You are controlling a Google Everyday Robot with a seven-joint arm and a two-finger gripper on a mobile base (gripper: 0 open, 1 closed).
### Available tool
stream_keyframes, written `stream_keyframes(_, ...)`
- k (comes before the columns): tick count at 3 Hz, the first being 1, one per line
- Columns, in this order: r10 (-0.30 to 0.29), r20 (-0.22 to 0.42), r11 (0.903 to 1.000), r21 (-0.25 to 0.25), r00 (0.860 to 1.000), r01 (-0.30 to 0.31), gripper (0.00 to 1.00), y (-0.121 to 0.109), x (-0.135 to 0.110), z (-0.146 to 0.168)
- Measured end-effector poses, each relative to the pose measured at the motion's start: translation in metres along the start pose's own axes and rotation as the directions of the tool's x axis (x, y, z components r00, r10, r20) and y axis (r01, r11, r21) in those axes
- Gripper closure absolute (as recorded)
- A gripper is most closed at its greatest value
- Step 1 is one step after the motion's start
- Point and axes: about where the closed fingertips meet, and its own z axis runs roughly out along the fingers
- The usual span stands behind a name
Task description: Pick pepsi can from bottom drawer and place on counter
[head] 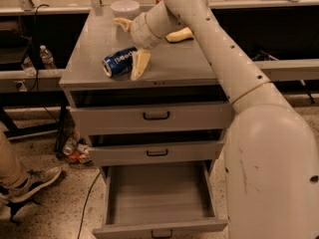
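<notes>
1. The can (118, 62) lay on its side on the worktop (179, 63), near the front-left corner, its silver end facing the left edge. It was already out of the drawer and up where the task wanted it, though tipped over, not standing.
2. The gripper (127, 48) hung low over that same corner, its arm reaching in from the right. The fingers (139, 63) were spread wide. One rested at the can's right side and the other pointed off towards the back edge, so nothing was clamped. To me it looked like a let-go.
3. The bottom drawer (157, 198) stood pulled well out with no can in it, left open, I'd guess, because the reach had gone there. The two drawers above were only ajar.
4. A white bowl (124, 7) sat by the back-left corner and a yellow object (179, 34) lay behind the arm, both well apart from the can, which left room to set it down.
</notes>
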Motion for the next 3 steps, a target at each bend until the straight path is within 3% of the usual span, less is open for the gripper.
stream_keyframes(2, 0.041, 0.014, 0.9989, 0.025, 0.999, -0.041, 0.0, 0.01, 0.003, -0.012)
stream_keyframes(3, 0.097, 0.013, 0.9935, 0.059, 0.995, -0.097, 0.0, 0.03, 0.008, -0.035)
